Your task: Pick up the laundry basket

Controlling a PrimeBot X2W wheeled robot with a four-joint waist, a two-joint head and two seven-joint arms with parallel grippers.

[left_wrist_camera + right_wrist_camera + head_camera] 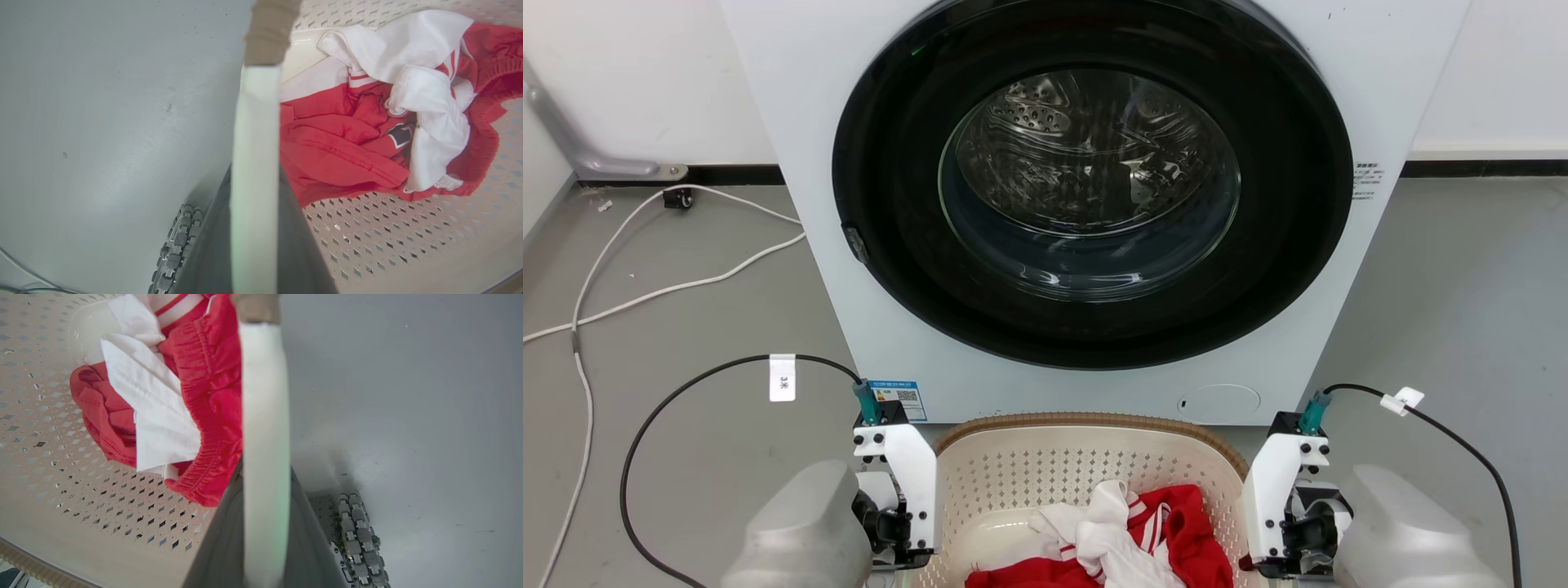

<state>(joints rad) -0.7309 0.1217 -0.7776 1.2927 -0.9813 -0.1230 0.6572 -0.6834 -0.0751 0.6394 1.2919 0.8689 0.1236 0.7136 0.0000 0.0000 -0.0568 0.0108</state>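
The laundry basket (1094,423), cream and perforated with a brown woven-look rim, stands on the floor just before the washing machine, holding red and white clothes (1127,531). My left gripper (905,555) is at its left side and my right gripper (1276,559) at its right side, both pointing down. In the left wrist view the dark fingers (212,249) press a white side handle (255,134) from both sides. The right wrist view has the other white handle (265,416) clamped between that gripper's fingers (304,535) in the same way.
The white washing machine (800,163) rises close behind the basket, its round dark door (890,269) closed. White and black cables (670,286) lie on the grey floor at the left. My base's roller wheels (175,245) (359,539) sit beside the basket.
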